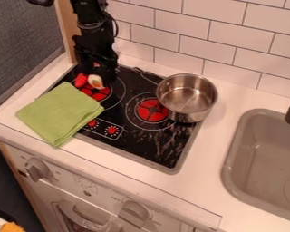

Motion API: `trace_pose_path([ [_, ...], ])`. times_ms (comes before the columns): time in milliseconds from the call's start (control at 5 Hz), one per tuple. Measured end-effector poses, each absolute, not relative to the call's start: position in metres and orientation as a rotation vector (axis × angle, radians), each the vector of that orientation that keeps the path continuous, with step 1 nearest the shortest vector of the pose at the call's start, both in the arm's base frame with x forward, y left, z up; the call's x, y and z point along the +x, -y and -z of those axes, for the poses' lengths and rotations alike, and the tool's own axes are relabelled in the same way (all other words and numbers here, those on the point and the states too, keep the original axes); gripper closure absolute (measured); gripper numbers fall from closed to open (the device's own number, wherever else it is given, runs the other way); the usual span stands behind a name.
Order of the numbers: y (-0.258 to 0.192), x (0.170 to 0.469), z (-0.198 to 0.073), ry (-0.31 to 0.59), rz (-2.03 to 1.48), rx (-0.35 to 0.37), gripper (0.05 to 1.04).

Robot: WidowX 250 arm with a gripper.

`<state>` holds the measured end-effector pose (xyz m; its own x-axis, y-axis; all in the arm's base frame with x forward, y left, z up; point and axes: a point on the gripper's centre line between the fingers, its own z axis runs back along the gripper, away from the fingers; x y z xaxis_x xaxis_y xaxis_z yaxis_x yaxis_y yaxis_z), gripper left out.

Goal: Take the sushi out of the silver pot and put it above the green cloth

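Sushi [96, 82] sits at lower end of black gripper [97, 70], above left burner, near green cloth [60, 113]. Cannot tell gripper's opening or grip. Silver pot [187, 98] stands at stovetop's right. Faint print marks oven panel [90, 188], too small to read.

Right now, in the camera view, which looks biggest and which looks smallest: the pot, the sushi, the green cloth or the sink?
Largest to smallest, as they look:
1. Sink, even cut off by the edge
2. Green cloth
3. Pot
4. Sushi
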<state>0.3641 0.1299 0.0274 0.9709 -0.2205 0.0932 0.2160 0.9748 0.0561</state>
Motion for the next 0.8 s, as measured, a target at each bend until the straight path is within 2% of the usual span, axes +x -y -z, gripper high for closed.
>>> trace_pose_path([
  [400, -0.126, 0.363, -0.077, 0.153, 0.189, 0.061, 0.083],
  [800, -0.123, 0.359, -0.081, 0.12, 0.21, 0.066, 0.083],
])
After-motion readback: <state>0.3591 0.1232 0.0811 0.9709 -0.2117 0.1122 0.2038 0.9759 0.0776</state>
